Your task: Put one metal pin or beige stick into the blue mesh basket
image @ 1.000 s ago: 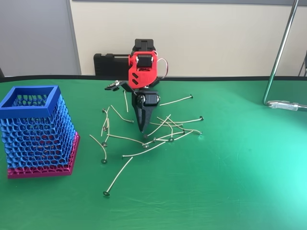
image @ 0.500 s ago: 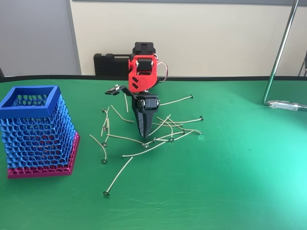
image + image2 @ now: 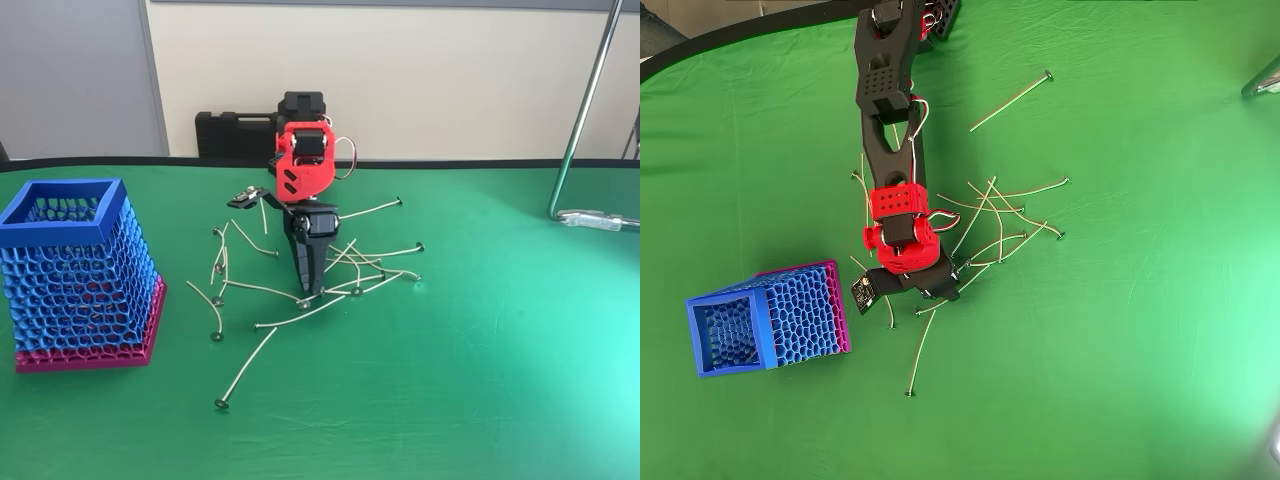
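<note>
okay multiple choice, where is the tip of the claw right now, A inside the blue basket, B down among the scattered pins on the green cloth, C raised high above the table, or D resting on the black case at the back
B. In the fixed view the claw points down with its tip at the cloth in the middle of the pile of pins, well to the right of the blue mesh basket.

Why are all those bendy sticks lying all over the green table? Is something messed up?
They look spilled: the pins lie scattered and crisscrossed on the green table, some piled by the gripper. The blue mesh basket stands upright. Nothing looks broken.
</note>
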`<state>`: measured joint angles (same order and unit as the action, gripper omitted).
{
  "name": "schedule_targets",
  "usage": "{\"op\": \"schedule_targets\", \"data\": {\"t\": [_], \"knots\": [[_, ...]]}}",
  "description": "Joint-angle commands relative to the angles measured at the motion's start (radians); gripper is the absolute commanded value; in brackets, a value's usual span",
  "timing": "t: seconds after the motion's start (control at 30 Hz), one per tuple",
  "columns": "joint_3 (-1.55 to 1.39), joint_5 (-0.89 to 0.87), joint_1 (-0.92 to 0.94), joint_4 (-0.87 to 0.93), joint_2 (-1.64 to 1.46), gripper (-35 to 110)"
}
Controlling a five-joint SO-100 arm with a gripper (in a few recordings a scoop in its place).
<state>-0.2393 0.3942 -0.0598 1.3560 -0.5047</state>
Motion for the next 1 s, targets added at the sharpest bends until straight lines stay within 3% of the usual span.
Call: {"op": "schedule_targets", "data": {"t": [0.0,0.97], "knots": [[0.038,-0.017,-0.008,0.002,-0.002,16],[0.091,-0.012,0.021,0.002,0.069,13]]}}
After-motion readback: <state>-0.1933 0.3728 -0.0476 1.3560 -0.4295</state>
